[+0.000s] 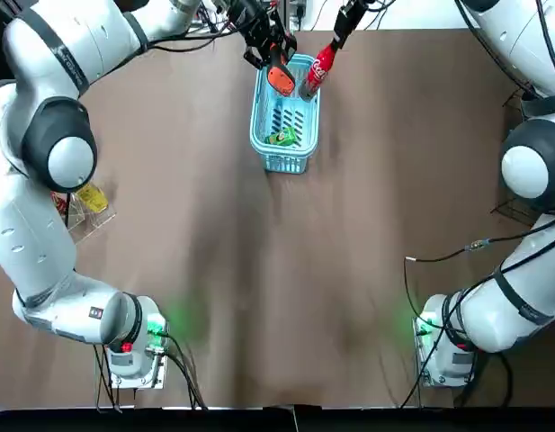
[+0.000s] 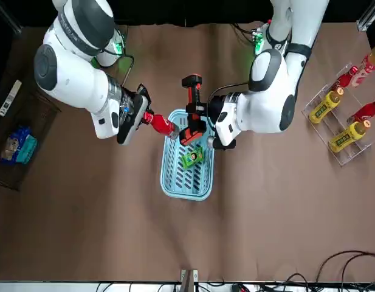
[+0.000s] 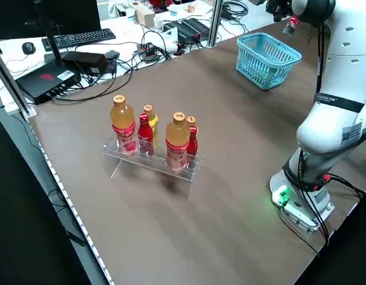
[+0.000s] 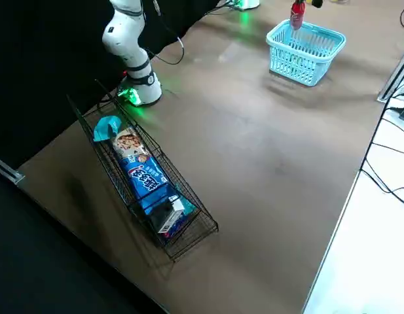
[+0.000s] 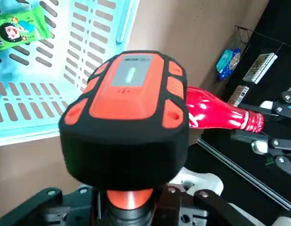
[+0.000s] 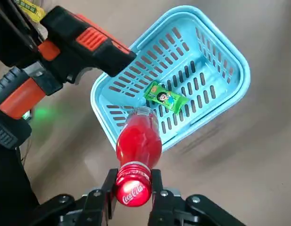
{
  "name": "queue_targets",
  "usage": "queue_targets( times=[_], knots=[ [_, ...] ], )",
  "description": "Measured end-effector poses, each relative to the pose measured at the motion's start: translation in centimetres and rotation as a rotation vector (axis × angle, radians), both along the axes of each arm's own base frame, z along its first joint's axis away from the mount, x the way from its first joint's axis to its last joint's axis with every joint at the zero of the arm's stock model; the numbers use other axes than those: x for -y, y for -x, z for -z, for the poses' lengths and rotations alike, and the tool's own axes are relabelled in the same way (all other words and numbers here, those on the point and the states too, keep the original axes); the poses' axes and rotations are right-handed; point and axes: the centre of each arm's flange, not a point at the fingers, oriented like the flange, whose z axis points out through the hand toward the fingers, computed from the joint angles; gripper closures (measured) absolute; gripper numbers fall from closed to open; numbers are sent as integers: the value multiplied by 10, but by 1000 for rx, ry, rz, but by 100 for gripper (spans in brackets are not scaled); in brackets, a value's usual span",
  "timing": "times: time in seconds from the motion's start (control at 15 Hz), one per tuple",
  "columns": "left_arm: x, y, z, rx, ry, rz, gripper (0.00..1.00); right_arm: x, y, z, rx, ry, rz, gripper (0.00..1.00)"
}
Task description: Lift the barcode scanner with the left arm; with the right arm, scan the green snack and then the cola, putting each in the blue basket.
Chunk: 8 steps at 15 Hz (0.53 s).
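Closest to us, in the right wrist view, the cola's (image 6: 138,141) red cap is sitting between the right jaws, which are closing narrowly on the neck just under it. We are seeing the bottle hanging tilted in the air. Its base is reaching over the rim of the blue basket (image 6: 232,56), at the end nearest the arm bases. The left jaws are gripping the barcode scanner (image 5: 131,103) by its handle. Its black-and-orange head is hovering just beside the cola, above that same end of the basket and clear of the worktop (image 1: 259,288).

Moving outward, we are finding the green snack (image 6: 165,97) lying flat on the basket's slatted floor, apart from the cola and the scanner above it. The basket is standing on the far middle of the worktop, well apart from both arm bases.

Farther out, on the robot's left side, a clear rack (image 3: 150,161) is holding yellow and red drink bottles, all standing upright. On the robot's right side, a black wire basket (image 4: 205,222) is sitting near the worktop's edge. Blue snack packets (image 4: 144,176) are lying in a row inside it, with a small box at one end.
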Motion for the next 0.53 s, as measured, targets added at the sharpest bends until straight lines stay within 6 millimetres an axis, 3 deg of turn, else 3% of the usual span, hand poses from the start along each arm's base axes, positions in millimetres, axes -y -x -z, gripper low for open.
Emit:
queue_targets(
  times=[0.2,0.53],
  knots=[
    [3,-1,4,12,5,2,66,2,-1,0,-1,2,7,68],
    [29,2,17,50,24,5,66,2,-1,0,-3,2,9,68]
  ],
)
